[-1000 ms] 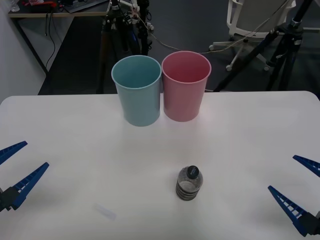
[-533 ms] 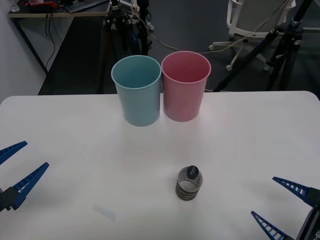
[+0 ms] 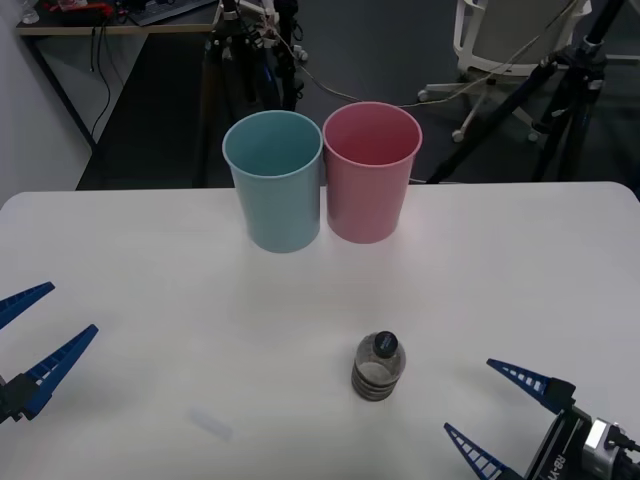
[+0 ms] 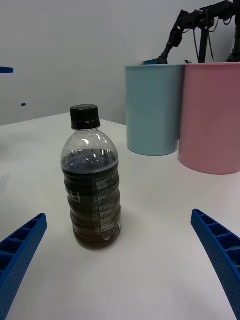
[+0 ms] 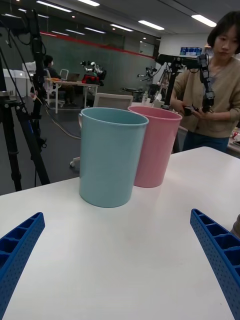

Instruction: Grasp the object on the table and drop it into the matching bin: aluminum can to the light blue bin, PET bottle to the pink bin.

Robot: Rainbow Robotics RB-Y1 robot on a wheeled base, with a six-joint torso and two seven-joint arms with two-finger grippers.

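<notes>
A small clear ribbed PET bottle [image 3: 379, 367] with a dark cap and dark liquid stands upright on the white table [image 3: 150, 260], near the front centre. My right gripper [image 3: 496, 414] is open above the table, to the right of the bottle and a little nearer the front edge. In the right wrist view the bottle [image 4: 93, 180] stands ahead, between the spread blue fingers [image 4: 220, 255]. The light blue bin [image 3: 275, 180] and the pink bin [image 3: 371, 171] stand side by side at the back. My left gripper [image 3: 30, 334] rests open at the far left edge.
In the left wrist view the light blue bin [image 5: 111, 155] and pink bin [image 5: 155, 145] stand ahead on the table. A faint small mark [image 3: 211, 423] lies near the front left. Tripods [image 3: 560, 90] and a chair stand behind the table.
My right gripper has moved leftward toward the bottle, staying open. The bottle, the bins and the left gripper have not moved.
</notes>
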